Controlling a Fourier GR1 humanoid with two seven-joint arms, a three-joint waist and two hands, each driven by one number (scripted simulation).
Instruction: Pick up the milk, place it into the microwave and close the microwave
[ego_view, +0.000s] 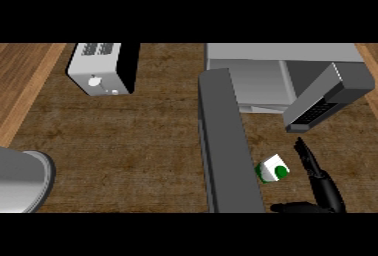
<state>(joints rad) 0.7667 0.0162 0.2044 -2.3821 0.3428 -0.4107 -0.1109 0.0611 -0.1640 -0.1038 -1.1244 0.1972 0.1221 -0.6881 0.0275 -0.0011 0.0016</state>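
A small white and green milk carton (274, 168) stands on the dark wooden counter just right of the microwave's open door (225, 145). The microwave (280, 75) sits at the back right, its grey inside showing behind the door. My right hand (317, 175) comes in from the lower right, with straight fingers pointing up beside the carton's right side and the thumb (291, 208) spread out below it. The hand is open and a small gap separates it from the carton. My left hand does not show.
A white toaster (103, 67) stands at the back left. A grey round pot or bowl (22, 180) sits at the left edge. A grey forearm-like block (328, 97) slants in front of the microwave's right side. Light wood borders the counter at left.
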